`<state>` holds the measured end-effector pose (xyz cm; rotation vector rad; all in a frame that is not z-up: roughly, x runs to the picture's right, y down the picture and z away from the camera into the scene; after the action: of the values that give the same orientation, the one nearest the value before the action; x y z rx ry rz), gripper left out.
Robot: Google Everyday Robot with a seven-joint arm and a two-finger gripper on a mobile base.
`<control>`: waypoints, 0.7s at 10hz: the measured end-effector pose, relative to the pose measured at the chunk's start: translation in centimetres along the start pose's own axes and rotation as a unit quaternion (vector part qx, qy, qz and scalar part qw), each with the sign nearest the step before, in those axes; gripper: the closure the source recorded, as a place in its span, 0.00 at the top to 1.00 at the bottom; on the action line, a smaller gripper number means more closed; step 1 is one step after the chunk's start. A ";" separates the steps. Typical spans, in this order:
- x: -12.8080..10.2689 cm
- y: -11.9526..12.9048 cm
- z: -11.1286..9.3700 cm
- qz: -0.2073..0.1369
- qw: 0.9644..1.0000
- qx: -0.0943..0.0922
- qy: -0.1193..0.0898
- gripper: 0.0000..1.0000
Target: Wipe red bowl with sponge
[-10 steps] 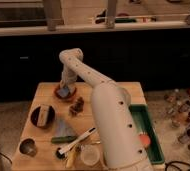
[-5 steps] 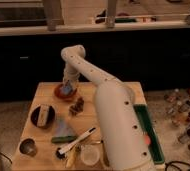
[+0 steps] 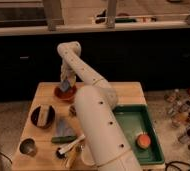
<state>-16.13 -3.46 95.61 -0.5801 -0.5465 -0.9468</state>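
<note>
Camera view: I have the arm reaching across the wooden desk to its far left part, with the tool directly over the red bowl and closed on the sponge, which is held above the bowl's rim. Nearer me on the left I note a black round dish holding a beige block, a pale blue cloth beside it, a metal cup at the near-left corner, and a green tray on the right containing an orange-red ball-like thing.
</note>
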 end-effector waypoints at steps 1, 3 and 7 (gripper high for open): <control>0.0 -0.3 0.1 -0.003 1.000 -0.002 -0.001 0.00; -0.1 -0.2 0.3 -0.009 1.000 -0.004 -0.008 0.00; -3.8 -0.7 3.3 -0.039 0.997 -0.017 -0.058 0.00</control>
<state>-19.16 0.65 95.60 -0.6525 -0.6620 -1.0012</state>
